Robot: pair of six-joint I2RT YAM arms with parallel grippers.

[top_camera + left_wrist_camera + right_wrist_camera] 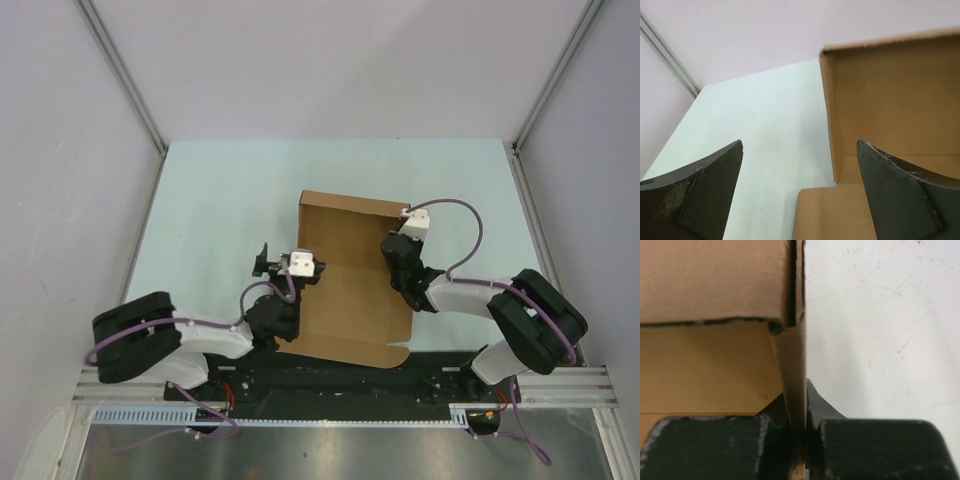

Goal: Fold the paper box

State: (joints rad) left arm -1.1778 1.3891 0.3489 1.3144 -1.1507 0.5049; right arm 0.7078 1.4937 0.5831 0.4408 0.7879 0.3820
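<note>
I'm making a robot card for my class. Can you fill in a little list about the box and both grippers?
Thing: paper box, plain brown cardboard
Place: on the pale green table, between the two arms
Shape: partly folded, far and side walls standing up, top open
Left gripper: open, gripping nothing, at the box's left wall
Right gripper: shut on the box's right wall

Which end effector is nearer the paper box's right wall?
Right. The right end effector is shut on that wall of the paper box; the left end effector stands open at the box's opposite, left edge.
</note>
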